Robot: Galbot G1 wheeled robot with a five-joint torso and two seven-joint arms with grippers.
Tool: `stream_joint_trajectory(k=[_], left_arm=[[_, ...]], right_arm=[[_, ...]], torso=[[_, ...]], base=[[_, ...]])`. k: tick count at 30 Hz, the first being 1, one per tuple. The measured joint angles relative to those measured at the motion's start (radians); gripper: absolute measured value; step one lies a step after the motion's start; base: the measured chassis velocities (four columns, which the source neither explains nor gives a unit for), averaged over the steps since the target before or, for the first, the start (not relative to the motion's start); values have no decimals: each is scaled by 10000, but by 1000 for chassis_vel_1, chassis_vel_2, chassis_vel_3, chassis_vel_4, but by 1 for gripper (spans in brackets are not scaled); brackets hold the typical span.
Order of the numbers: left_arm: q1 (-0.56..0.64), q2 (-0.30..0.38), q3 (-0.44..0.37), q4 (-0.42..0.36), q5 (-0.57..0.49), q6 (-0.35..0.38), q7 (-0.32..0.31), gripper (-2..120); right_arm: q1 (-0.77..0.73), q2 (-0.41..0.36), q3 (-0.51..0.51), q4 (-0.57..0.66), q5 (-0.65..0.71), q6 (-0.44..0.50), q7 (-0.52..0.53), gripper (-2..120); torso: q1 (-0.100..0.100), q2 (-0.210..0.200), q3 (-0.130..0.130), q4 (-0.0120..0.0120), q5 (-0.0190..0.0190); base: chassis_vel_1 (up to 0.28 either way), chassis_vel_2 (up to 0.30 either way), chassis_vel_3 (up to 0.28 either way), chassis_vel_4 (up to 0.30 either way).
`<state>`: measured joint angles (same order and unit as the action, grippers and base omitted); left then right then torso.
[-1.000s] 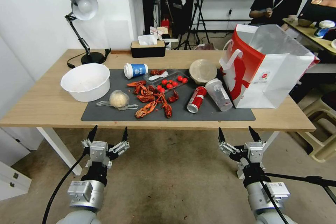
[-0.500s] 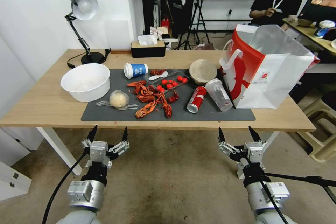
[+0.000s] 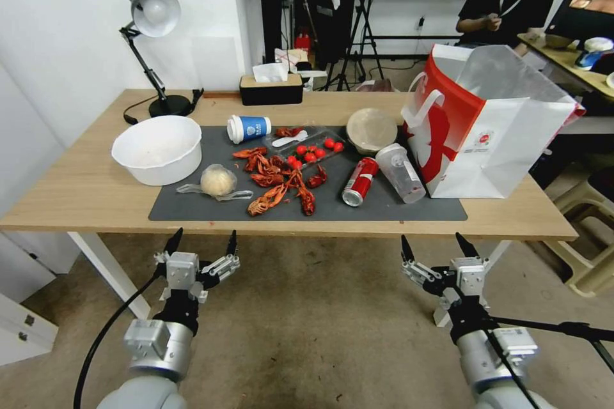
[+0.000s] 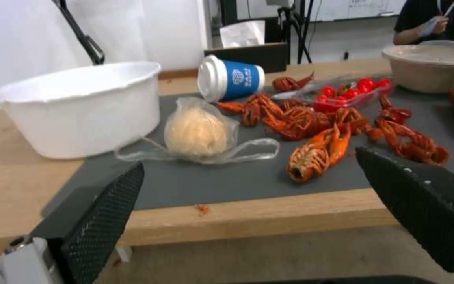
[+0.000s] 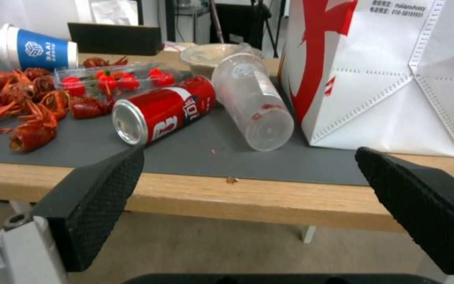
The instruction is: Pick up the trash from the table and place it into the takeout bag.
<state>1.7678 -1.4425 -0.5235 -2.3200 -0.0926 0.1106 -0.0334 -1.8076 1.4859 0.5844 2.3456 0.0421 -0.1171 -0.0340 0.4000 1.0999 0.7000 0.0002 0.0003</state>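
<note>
On the table (image 3: 83, 192) the trash lies over a dark grey mat (image 3: 192, 208): red crayfish shells (image 3: 275, 179), a wrapped pale ball (image 3: 217, 180), a blue-and-white paper cup (image 3: 248, 128) on its side, a red soda can (image 3: 359, 181), a clear plastic cup (image 3: 400, 172) and a round lidded container (image 3: 371, 129). The takeout bag (image 3: 492, 134) stands upright at the table's right end. My left gripper (image 3: 202, 241) and right gripper (image 3: 435, 244) are held open just in front of the table's front edge, a little higher than its top, holding nothing. The wrapped ball (image 4: 198, 132) faces the left gripper; the can (image 5: 164, 110) and cup (image 5: 253, 106) face the right one.
A large white bowl (image 3: 157, 149) sits left of the mat, a desk lamp (image 3: 150, 45) and a black tissue box (image 3: 270, 88) stand at the back. A clear tray of cherry tomatoes (image 3: 310, 148) lies among the shells. A stool (image 3: 588, 230) stands right of the table.
Both arms have shifted slightly, the left gripper a little to the right. Nothing on the table has moved.
</note>
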Motion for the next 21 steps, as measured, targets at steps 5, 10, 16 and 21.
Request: stream_joint_trajectory(k=[5,10,16,21], left_arm=[[-487,728,462,-351,-1392,1716,-522,100],[-887,1338,840,-639,-2538,3135,-953,100],[-1037,1642,1035,-881,-3149,3933,-1209,100],[-1018,1645,1027,-903,-3159,3943,-1220,100]], right_arm=[[-96,-139,395,489,439,-1199,-383,100],[-188,-292,816,978,886,-2498,-815,100],[-175,-318,850,999,905,-2604,-863,100],[-151,-338,853,998,904,-2592,-863,100]], torso=[[0,0,0,-2,-5],[0,1,0,-2,-4],[0,0,0,-2,0],[0,0,0,-1,-3]], base=[[0,0,0,0],[0,0,0,0],[0,0,0,0],[0,0,0,0]])
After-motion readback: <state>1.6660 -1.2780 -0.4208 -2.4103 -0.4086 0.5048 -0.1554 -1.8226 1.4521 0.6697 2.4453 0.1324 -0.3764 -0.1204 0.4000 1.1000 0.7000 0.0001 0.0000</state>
